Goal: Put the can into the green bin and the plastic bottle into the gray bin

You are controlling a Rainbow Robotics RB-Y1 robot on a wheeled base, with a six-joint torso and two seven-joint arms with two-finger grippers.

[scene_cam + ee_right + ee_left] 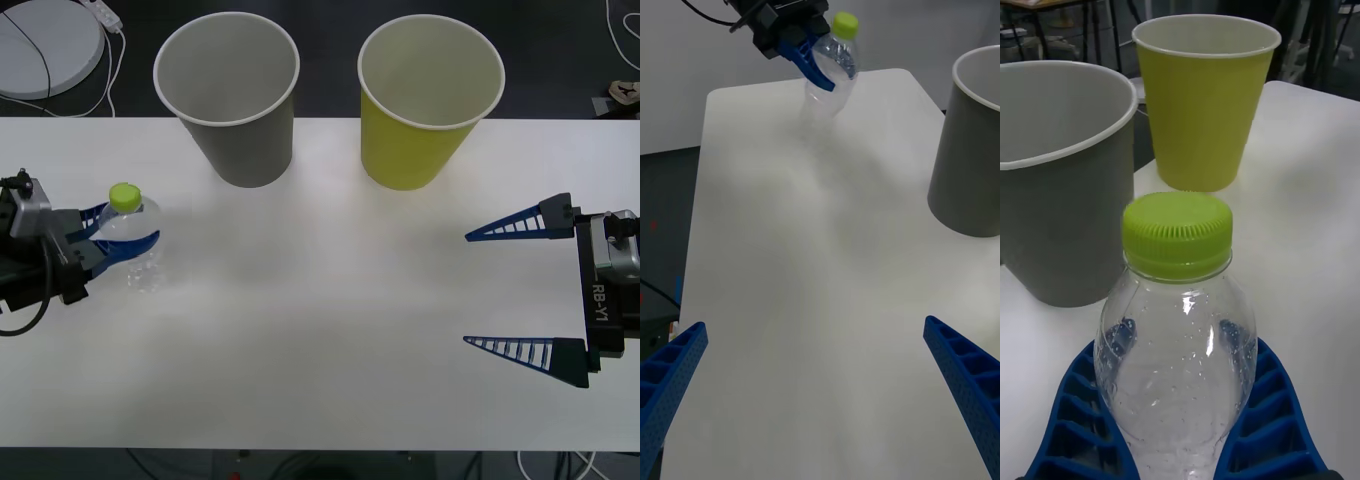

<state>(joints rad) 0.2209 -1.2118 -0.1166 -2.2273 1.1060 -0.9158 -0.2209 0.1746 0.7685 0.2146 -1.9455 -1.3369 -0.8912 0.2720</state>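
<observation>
Lettering "RB-Y1" runs down the housing of the right claw (pixel 465 288), the only writing I can read; the plastic bottle (pixel 140 245) carries no label I can make out.

White desk (pixel 320 330) is broad and mostly bare through the middle, with plenty of open surface between the two arms. Both bins sit at the far edge: the gray bin (pixel 232 100) toward the robot's left, the green bin (pixel 425 105) toward its right, side by side with a gap between, not touching. Beyond that edge the floor is dark, with a round white disc (pixel 45 45) and a white cable (pixel 112 60) at the far left.

Left claw (pixel 125 243) is near the left edge of the desk, its blue ribbed fingers (pixel 1262 420) closed around the body of the plastic bottle just below the shoulder. The bottle is clear and crinkly, lime-green cap on, and looks empty. From the right wrist view it leans a little, its base at or just above the desk; I cannot tell whether it touches. It is well apart from the gray bin, which is the nearer of the two.

Right claw is over the right side of the desk, fingers spread wide, holding nothing, well apart from both bins.

Both bins stand upright, mouths open; the insides I can see are pale and hold nothing.
</observation>
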